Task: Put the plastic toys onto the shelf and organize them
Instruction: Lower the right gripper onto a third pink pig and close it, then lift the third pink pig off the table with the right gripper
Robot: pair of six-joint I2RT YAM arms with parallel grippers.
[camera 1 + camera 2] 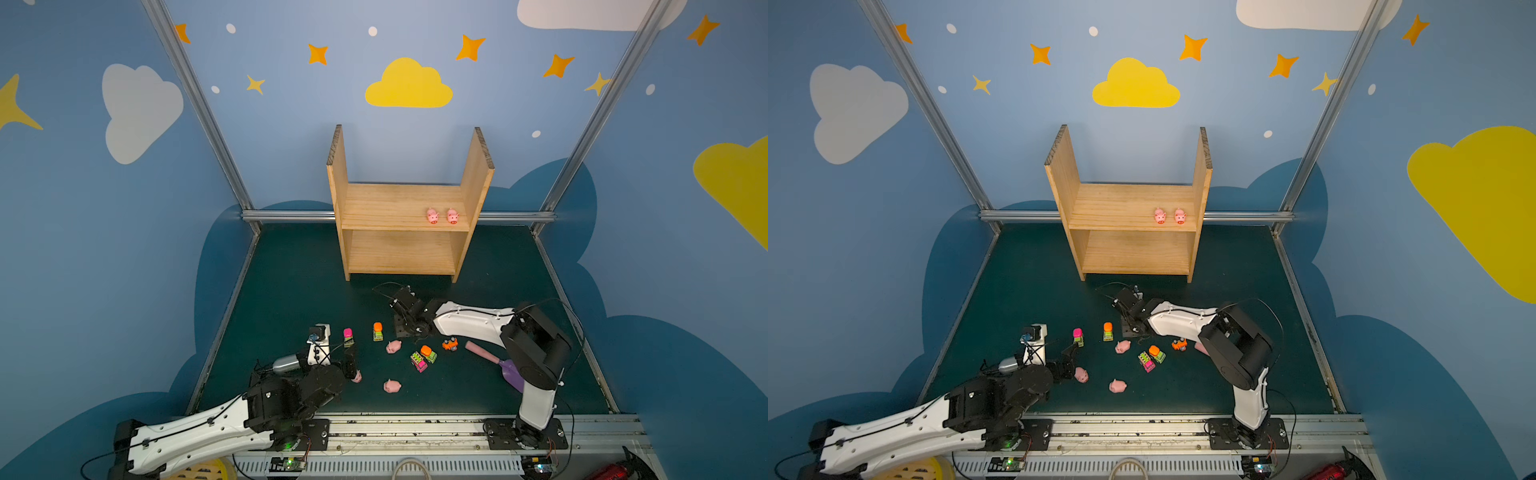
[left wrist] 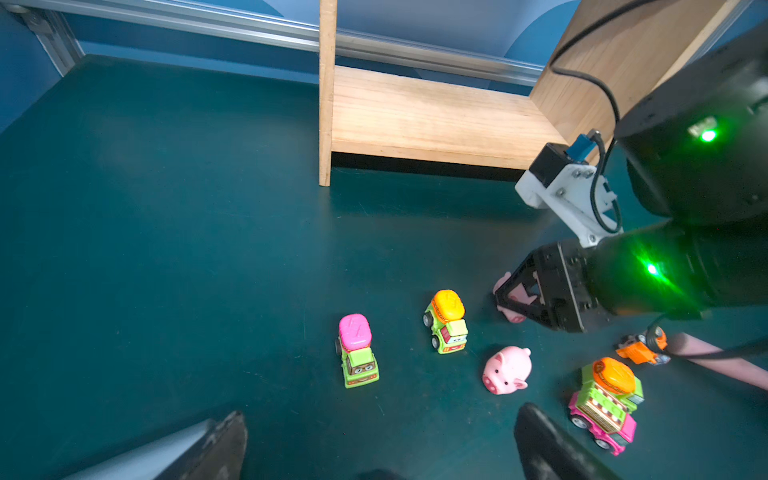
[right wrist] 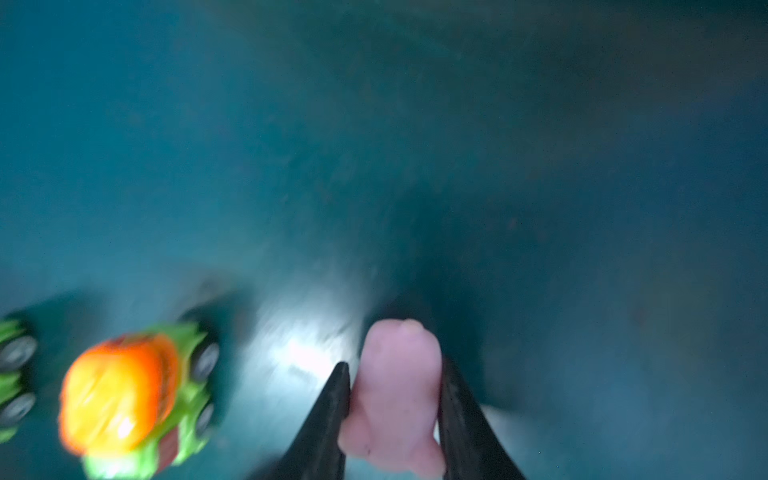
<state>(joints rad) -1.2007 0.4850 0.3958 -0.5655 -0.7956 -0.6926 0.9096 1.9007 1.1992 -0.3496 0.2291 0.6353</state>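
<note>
1. Desk (image 1: 291, 270): a dark green top that fills the lower middle of both top views. All the loose toys lie on its near half.
2. Shelf (image 1: 338, 178): stands upright at centre frame, at the back of the desk. Its upper board carries two shelf pigs (image 1: 432, 216) side by side near the right panel, snouts toward the camera.
3. Right claw (image 3: 395, 363): points down just below centre in both top views. It is clamped on the held pig (image 3: 395, 399), with a finger against each flank. The right arm (image 1: 473, 322) hides this pig in both top views. Whether the pig is off the desk cannot be told, and the right wrist view is blurred.
4. Left claw (image 2: 382, 413): its fingers are spread wide apart, and only their tips show in the left wrist view.
5. Scoop (image 1: 513, 374): lies at lower right, with its handle and blade partly covered by the right arm.
6. Cylinder (image 1: 286, 363): lies at lower left, half behind the left arm (image 1: 199, 436).
7. Vehicles, all in the lower middle:
   - The pink truck (image 1: 348, 337) and orange truck (image 1: 377, 331) stand apart, side by side.
   - The mixer (image 1: 428, 353) touches the pink-based truck (image 1: 418, 361).
   - The orange car (image 1: 450, 344) sits near the scoop handle.
8. Loose pigs: the middle pig (image 1: 393, 346), the front pig (image 1: 392, 386), and the left pig (image 1: 356, 377). The left pig is just beside the left claw and partly hidden by it.
</note>
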